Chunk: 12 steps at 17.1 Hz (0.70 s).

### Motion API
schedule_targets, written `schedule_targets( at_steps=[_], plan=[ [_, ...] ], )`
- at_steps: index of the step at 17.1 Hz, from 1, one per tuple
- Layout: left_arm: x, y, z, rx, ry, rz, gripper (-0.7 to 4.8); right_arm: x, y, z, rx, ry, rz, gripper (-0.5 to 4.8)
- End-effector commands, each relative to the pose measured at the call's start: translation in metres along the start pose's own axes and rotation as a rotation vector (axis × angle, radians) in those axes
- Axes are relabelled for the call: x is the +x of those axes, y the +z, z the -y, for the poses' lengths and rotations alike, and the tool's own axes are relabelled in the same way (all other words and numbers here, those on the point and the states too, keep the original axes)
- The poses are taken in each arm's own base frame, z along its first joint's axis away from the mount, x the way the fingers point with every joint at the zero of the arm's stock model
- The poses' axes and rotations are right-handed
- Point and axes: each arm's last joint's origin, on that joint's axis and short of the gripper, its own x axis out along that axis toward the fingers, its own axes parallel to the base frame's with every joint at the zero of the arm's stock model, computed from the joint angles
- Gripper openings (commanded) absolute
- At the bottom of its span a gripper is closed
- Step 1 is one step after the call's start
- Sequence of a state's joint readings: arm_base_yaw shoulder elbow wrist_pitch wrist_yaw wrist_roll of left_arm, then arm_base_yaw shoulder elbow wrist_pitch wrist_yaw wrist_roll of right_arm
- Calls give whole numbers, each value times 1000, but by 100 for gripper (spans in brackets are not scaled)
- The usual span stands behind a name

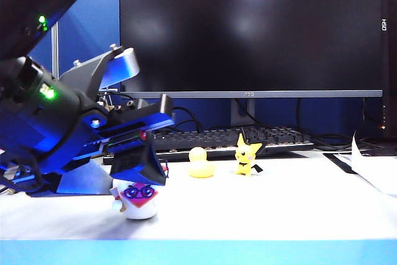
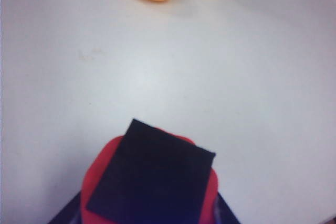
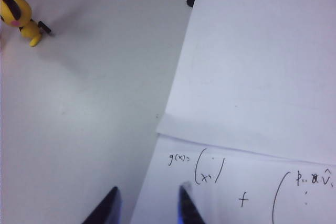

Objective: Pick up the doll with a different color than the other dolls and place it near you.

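The left gripper (image 1: 146, 172) reaches in low from the left of the exterior view, its jaws closed on the frilled red cap of the white egg-shaped doll (image 1: 139, 198). That doll — dark glasses, red diamond beak — sits on the white tabletop (image 1: 260, 206) close to the front edge, well forward of the other two figures. In the left wrist view the red cap (image 2: 94, 174) shows beneath its flat black square top, with bare tabletop all around it.

Farther back, near the black keyboard (image 1: 236, 141), stand the yellow rubber duck (image 1: 200, 163) and, just to its right, the yellow pointy-eared figure (image 1: 247, 155) with black ear tips; the two are apart from each other. A large dark monitor (image 1: 248, 29) fills the background.

The right gripper (image 3: 149, 208) does not appear in the exterior view; in its own wrist view its jaws stand apart and hold nothing, hovering over a sheet of handwritten paper (image 3: 252, 103) — the pointy-eared figure lies off at the far side of that view.
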State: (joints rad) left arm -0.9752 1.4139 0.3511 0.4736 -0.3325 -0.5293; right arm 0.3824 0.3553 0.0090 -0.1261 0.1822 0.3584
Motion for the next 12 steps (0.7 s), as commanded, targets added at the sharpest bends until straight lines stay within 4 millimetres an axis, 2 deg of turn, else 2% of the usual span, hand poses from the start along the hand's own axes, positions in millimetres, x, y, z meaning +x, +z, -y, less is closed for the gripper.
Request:
schedule_targets(
  at_steps=[1,2,3,4,7,8,9,10,12],
  plan=[
    [0,3,2,-11,-33,12,-5,0,0,0,6,3,7,144],
    [0,3,2,-12,-33,13,28,0,0,0,6,3,7,144],
    [0,3,2,-13,-32,12,127,0,0,0,6,3,7,144],
    [0,3,2,-15,-33,11,190,0,0,0,6,3,7,144],
    [-1,2,2,-18,-31,5,206,0,0,0,6,3,7,144],
    [-1,2,2,-47,-30,-3,310,0,0,0,6,3,7,144],
    [-1,1,2,-56,-31,-12,361,0,0,0,6,3,7,144],
    [-1,1,2,-56,-41,-20,379,0,0,0,6,3,7,144],
    [-1,0,2,-54,-44,-27,379,0,0,0,6,3,7,144]
  ],
)
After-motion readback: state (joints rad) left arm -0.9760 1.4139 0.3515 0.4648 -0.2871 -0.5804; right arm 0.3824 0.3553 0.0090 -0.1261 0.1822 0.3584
